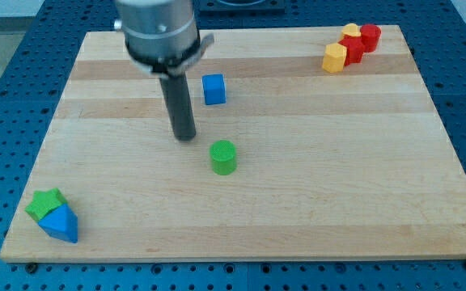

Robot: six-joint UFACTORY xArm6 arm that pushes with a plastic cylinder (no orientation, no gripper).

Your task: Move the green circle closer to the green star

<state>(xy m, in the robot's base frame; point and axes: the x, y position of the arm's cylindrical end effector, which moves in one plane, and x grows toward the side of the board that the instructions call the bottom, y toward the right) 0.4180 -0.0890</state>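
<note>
Eight blocks on the wooden surface [298,186]. Two green: green circle [223,157] just below frame centre, standing alone; green star [44,204] at lower left corner. Two blue: blue cube [213,89] in the upper middle, blue triangle [61,223] touching the green star on its lower right side. Two yellow and what looks like two red, packed in a cluster at upper right: yellow block [335,57] at the cluster's left, second yellow block [351,31] at its top, red block [352,48] between them, second red block [370,36] at far right. Shapes in that cluster are hard to make out; they touch and overlap.

Arm comes down from the top edge, grey cylindrical housing cut off by the frame, dark rod straight and upright below it. My tip [185,137] sits on the surface just up-left of the green circle, near it, with a small gap, not touching. Blue cube is to the rod's right, apart from it. No jaws on this rig, only the rod, so nothing is grasped.

Green circle and green star are well apart, with bare wood between them. The green star is partly covered by the blue triangle.
</note>
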